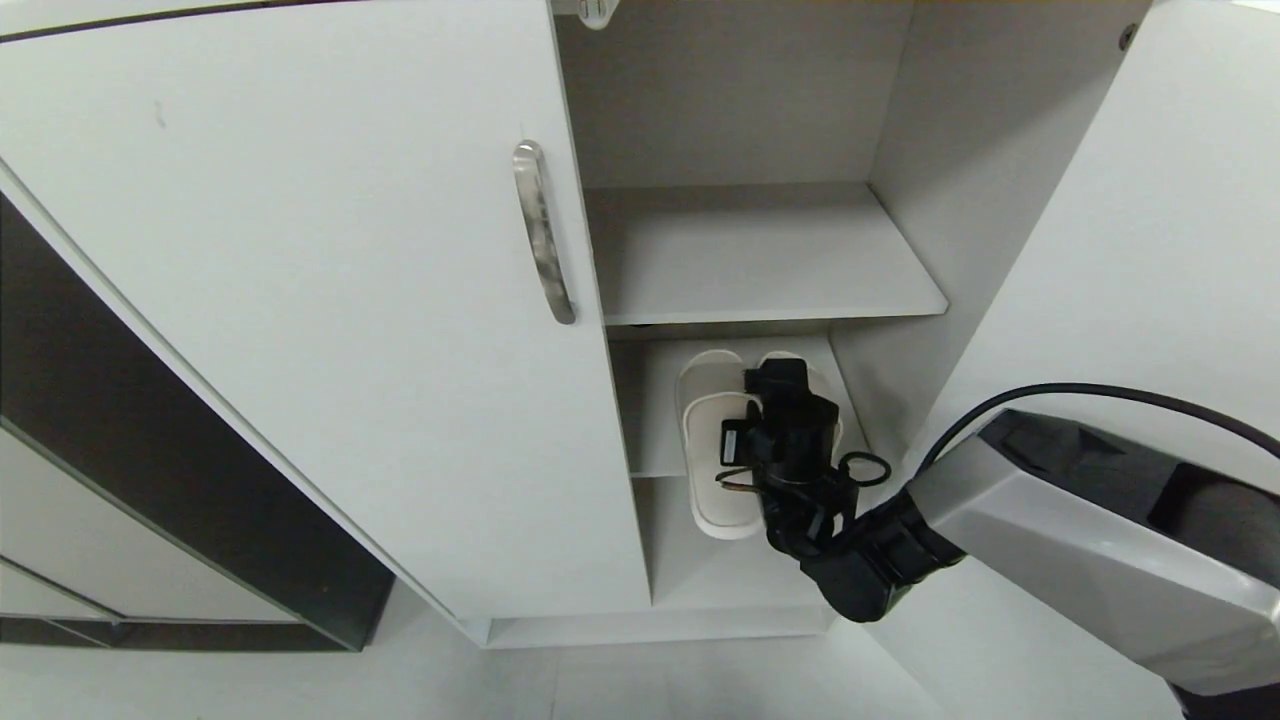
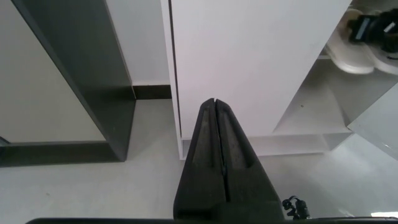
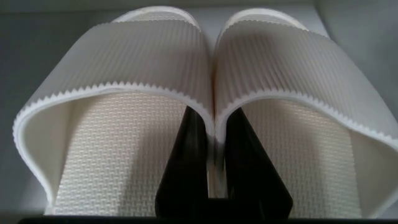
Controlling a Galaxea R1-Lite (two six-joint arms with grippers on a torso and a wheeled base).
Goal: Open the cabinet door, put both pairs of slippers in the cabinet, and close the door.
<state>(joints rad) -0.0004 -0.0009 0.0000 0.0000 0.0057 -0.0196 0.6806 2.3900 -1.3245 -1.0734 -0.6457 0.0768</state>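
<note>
White slippers [image 1: 706,440], pinched in our right gripper [image 3: 214,134], low inside the cabinet [image 1: 760,260] at five o'clock; left gripper [image 2: 214,107] clenched, empty.

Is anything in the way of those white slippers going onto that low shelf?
Nothing visible does. The door there stands open, and the slippers in the right gripper hang partly over the lower shelf.

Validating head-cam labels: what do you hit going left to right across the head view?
closed left door → handle → white slippers → open right door
</note>
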